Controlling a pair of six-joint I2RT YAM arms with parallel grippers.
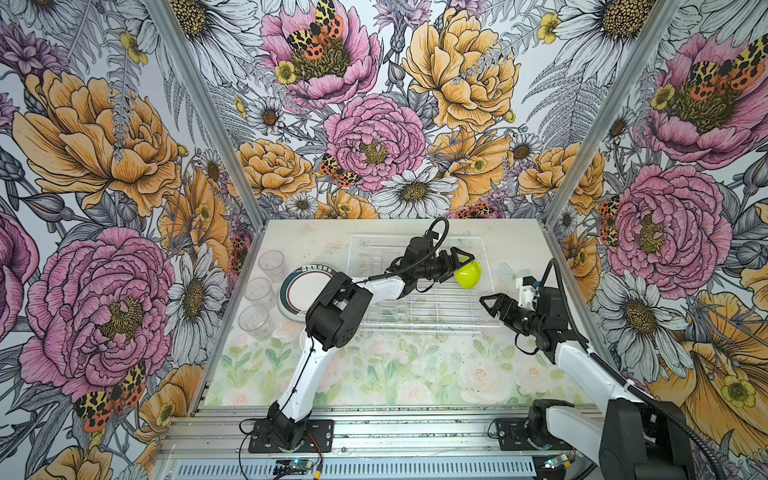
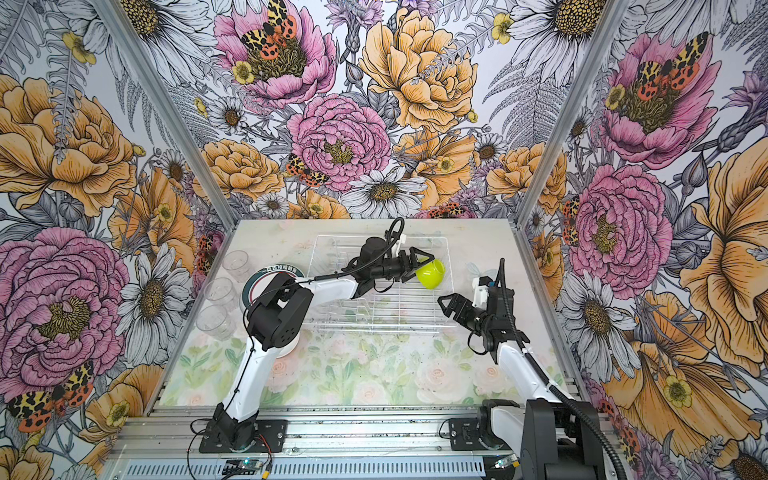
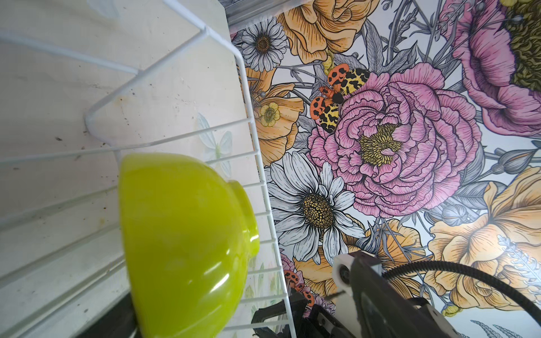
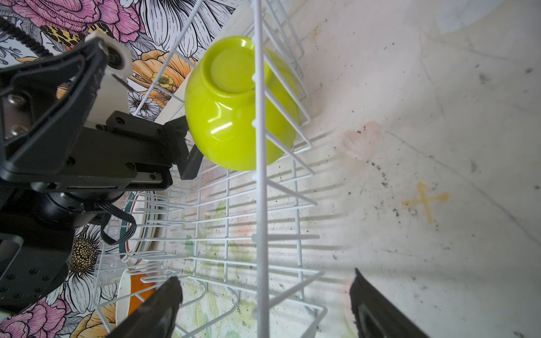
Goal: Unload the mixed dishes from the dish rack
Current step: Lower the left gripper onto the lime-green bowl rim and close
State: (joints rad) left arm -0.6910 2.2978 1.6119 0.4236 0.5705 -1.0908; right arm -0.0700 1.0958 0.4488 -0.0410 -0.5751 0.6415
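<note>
The left claw [image 1: 459,259] [image 2: 415,260] reaches out over the dish rack [image 1: 436,320] [image 2: 395,321] with its jaws apart. The rim of the lime-green bowl [image 1: 469,275] [image 2: 431,274] [image 3: 181,240] sits right at its tips. In the right wrist view 1 dark finger [image 4: 191,159] lies against that rim, but I cannot tell whether the jaws press it. The bowl lies on its side, mouth toward this claw and foot [image 4: 231,67] turned away, against the rack's side wall in the corner farthest from the arm's base. The white wire rack stands on the bench [image 1: 415,374] directly beneath the claw. Behind the claw, beside its arm's elbow and outside the rack, lies a white plate with a teal-and-red rim [image 1: 297,286]. Beyond the plate, 3 clear tumblers [image 1: 258,289] stand in a row. An orange bowl [image 4: 137,288] shows through the wires next to that plate. The right claw [image 1: 491,305] [image 2: 448,303] hovers across the rack from the left claw, at the rack's near corner. Its 2 fingers [image 4: 158,310] are spread wide and hold nothing.
</note>
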